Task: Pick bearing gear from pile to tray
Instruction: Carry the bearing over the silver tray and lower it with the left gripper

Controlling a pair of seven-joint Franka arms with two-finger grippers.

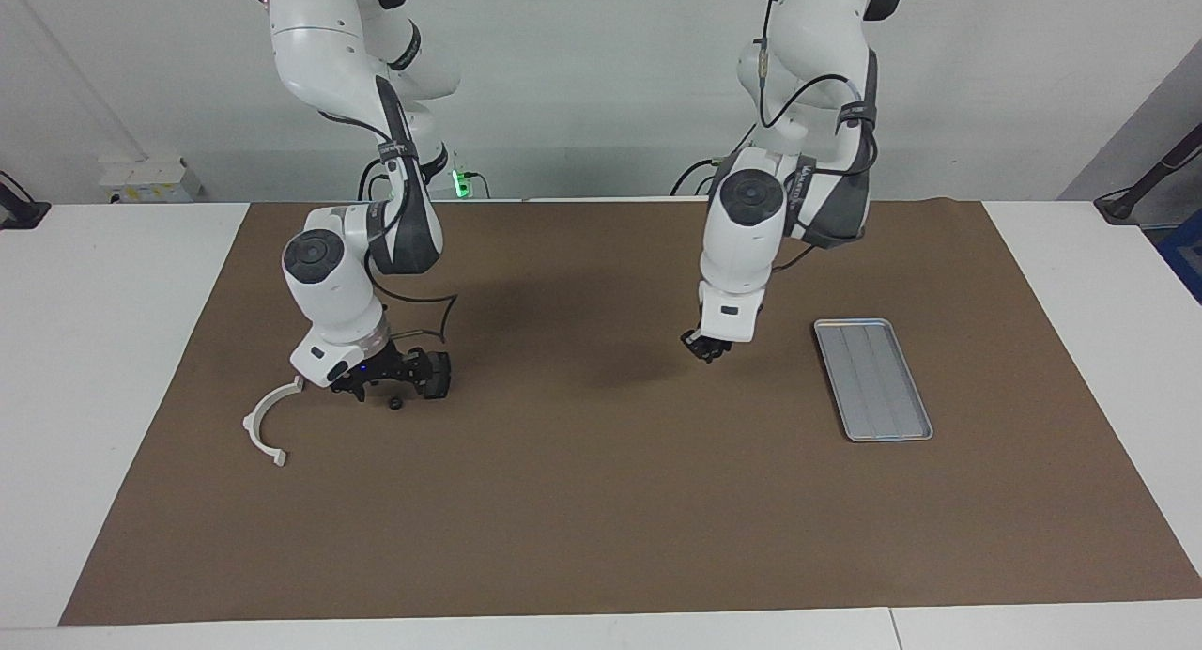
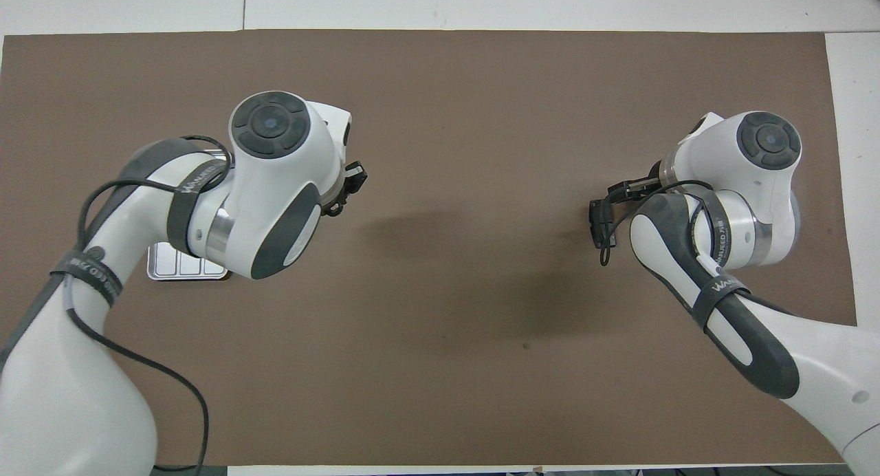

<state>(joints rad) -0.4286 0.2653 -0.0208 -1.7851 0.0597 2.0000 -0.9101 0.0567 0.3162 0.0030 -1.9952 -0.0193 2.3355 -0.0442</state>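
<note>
The white half-ring bracket (image 1: 267,424) of the pile lies on the brown mat toward the right arm's end. A tiny black round piece (image 1: 395,404) lies beside it. My right gripper (image 1: 361,390) is down at the mat between them, close to both. No brake pads show. The silver-grey tray (image 1: 873,378) lies toward the left arm's end and holds nothing. My left gripper (image 1: 705,348) hangs a little above the mat, beside the tray toward the table's middle. In the overhead view the left arm covers most of the tray (image 2: 184,271), and the right arm hides the pile.
The brown mat (image 1: 601,500) covers most of the white table (image 1: 103,284). A black camera mount (image 1: 435,374) sticks out beside the right gripper. Cables hang from both wrists.
</note>
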